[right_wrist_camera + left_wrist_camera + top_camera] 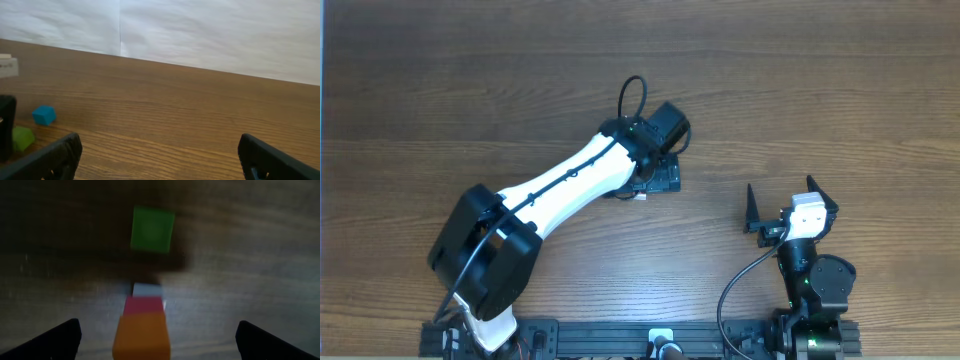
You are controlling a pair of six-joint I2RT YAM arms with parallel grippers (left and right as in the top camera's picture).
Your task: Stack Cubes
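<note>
My white-shelled left arm (570,180) stretches diagonally toward the centre, with my black two-finger left gripper (159,327) pointing down, fingers wide apart. My black right arm (808,272) sits folded near its base, right gripper (783,200) spread open.

One green cube (152,230), one blue cube (147,290), one white cube, one red cube (144,305), one orange cube (141,336)

Orange cube (141,336), red cube (144,305), white cube (147,289) adjoin; green cube (152,230) apart.

Bench (440,80): brown wood-grain surface, smooth, low sheen. Green cube (152,230) and orange cube (141,336): smooth, matt faces. Left arm (570,180): smooth white plastic shell, black plastic joints. Backdrop (210,30): white, faintly creased sheet.
</note>
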